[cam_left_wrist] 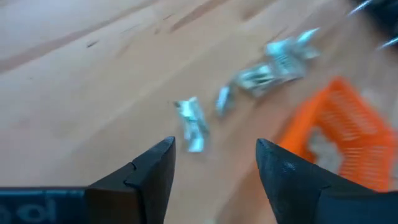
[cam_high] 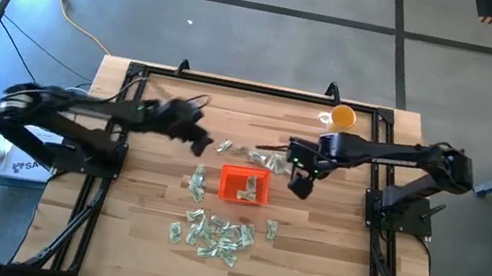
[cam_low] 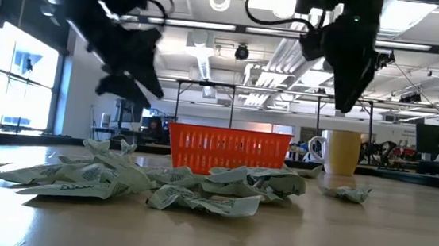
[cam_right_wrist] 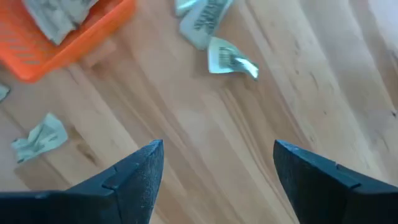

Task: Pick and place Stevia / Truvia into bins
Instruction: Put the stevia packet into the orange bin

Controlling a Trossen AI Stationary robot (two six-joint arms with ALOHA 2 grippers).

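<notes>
One orange tray [cam_high: 244,187] sits mid-bench, with a few crumpled packets inside; exact number unclear. One orange-yellow cup [cam_high: 342,117] stands at the far right of the bench [cam_high: 136,241], well apart from the tray.

Stevia packets [cam_high: 214,234]: main heap near side of the tray, roughly a dozen, overlapping so count is loose. One single packet [cam_high: 272,229] just right of the heap. One or two packets [cam_high: 198,185] lie just left of the tray. A short row of about three [cam_high: 245,153] lies on the far side of the tray.

Left end effector [cam_high: 201,142] hangs above the bench, just left of the tray; fingers spread, nothing between them, per the left wrist view [cam_left_wrist: 214,168]. Right end effector [cam_high: 300,180] hangs just right of the tray, off the surface; fingers spread wide and empty, per the right wrist view [cam_right_wrist: 217,168].

Surface: light wood plank bench, black frame rails along the edges. Room: grey concrete floor, yellow cable [cam_high: 70,14] on the floor far left, open workshop with ceiling lights and windows at left in the low view.
</notes>
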